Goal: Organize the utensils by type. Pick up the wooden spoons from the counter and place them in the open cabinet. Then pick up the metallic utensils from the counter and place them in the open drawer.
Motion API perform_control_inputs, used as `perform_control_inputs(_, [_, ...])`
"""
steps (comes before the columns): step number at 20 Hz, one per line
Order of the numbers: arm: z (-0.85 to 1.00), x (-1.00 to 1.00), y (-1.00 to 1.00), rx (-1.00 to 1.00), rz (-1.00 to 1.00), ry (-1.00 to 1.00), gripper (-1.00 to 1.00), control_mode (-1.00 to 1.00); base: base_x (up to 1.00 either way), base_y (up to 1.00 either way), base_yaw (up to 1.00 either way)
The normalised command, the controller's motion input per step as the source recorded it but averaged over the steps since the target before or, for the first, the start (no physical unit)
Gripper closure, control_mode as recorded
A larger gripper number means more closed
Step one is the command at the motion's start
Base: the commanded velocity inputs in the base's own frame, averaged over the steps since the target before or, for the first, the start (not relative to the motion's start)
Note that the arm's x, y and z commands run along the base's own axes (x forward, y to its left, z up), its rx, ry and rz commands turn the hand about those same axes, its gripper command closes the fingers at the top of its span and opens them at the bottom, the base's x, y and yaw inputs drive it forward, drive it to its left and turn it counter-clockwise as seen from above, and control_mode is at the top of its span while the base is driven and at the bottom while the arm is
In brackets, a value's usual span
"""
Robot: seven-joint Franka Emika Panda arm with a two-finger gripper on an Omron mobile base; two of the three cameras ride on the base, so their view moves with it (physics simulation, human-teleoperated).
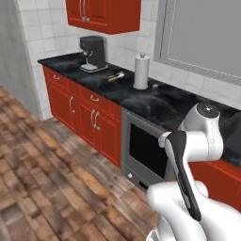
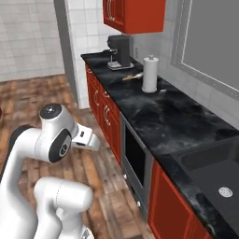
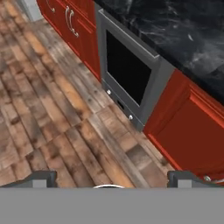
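A: Claw [image 3: 112,181]?
B: Spread wide, nothing between the tips, above the wood-plank floor [image 3: 52,131].
A: Spoons?
B: One tan wooden spoon [image 1: 116,76] and one silver metal spoon on the glossy black stone bench [image 1: 160,101], between black coffee machine [image 1: 93,52] and white paper-towel roll [image 1: 141,71].

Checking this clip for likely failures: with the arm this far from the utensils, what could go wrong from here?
The wooden spoon lies far down the counter, squeezed between the coffee machine and the paper towel roll, so a reach could knock the roll over. The open gripper looks at the floor and the oven, so the base must drive closer. The cabinet above looks closed.
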Motion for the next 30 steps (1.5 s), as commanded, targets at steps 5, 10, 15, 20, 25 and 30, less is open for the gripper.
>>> perform_control_inputs(5, [0.00, 0.00, 0.00, 0.00, 0.00, 0.00, -1.00, 1.00, 1.00, 0.25, -0.06])
perform_control_inputs(10, [0.00, 0.00, 0.00, 0.00, 0.00, 0.00, -1.00, 1.00, 1.00, 0.32, -0.21])
perform_control_inputs(15, [0.00, 0.00, 0.00, 0.00, 0.00, 0.00, -1.00, 1.00, 0.95, 0.47, -0.48])
perform_control_inputs(20, [0.00, 0.00, 0.00, 0.00, 0.00, 0.00, -1.00, 1.00, 0.91, 0.51, -0.52])
perform_control_inputs(25, [0.00, 0.00, 0.00, 0.00, 0.00, 0.00, -1.00, 1.00, 0.85, 0.56, -0.54])
perform_control_inputs(30, [0.00, 0.00, 0.00, 0.00, 0.00, 0.00, -1.00, 1.00, 0.69, 0.59, -0.61])
